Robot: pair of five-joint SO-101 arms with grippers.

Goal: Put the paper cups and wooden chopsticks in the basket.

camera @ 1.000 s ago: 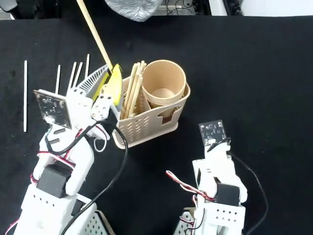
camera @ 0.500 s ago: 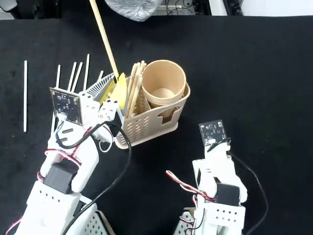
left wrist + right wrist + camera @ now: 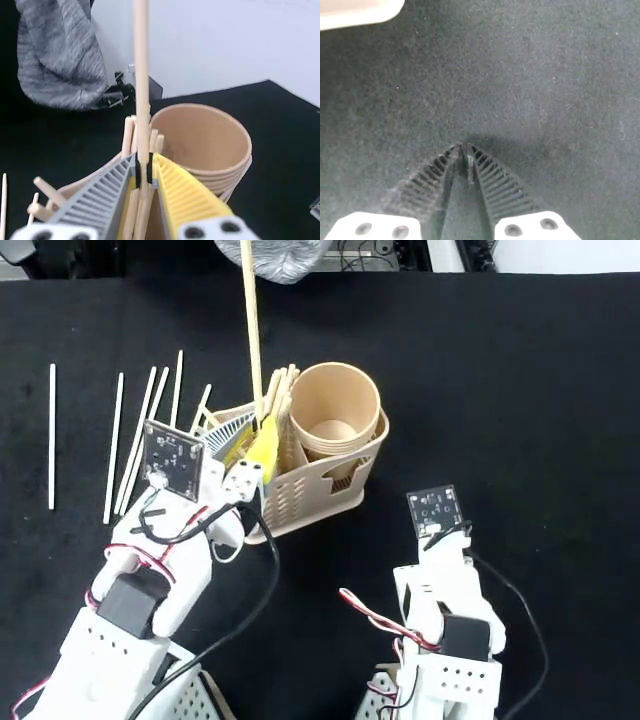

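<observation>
Shifted the left pincer [image 3: 262,448] rightward, off the basket's outer wall and over its stick compartment, and swung the held chopstick [image 3: 250,330] from a lean toward the far-left corner to almost straight up. Clamped tight on that stick near its lower end. Long axis near vertical now, lower tip seemingly down among the sticks already standing in the basket [image 3: 320,490], in the compartment on the left-edge side, right beside the stacked paper cups [image 3: 338,400] in the other one. So probably just needs letting go and lifting clear, by the look of it.

Still got several loose chopsticks [image 3: 113,445] lying on the surface toward the left edge, pointing roughly at the far edge, plus a lone stick [image 3: 52,435] closest to that edge. All way nearer the left arm, with no obstacle in between.

Right pincer [image 3: 465,162] closed on nothing, parked low over bare surface [image 3: 545,75] toward the front edge. Grey cloth [image 3: 275,255] bunched at the far edge, out of the way.
</observation>
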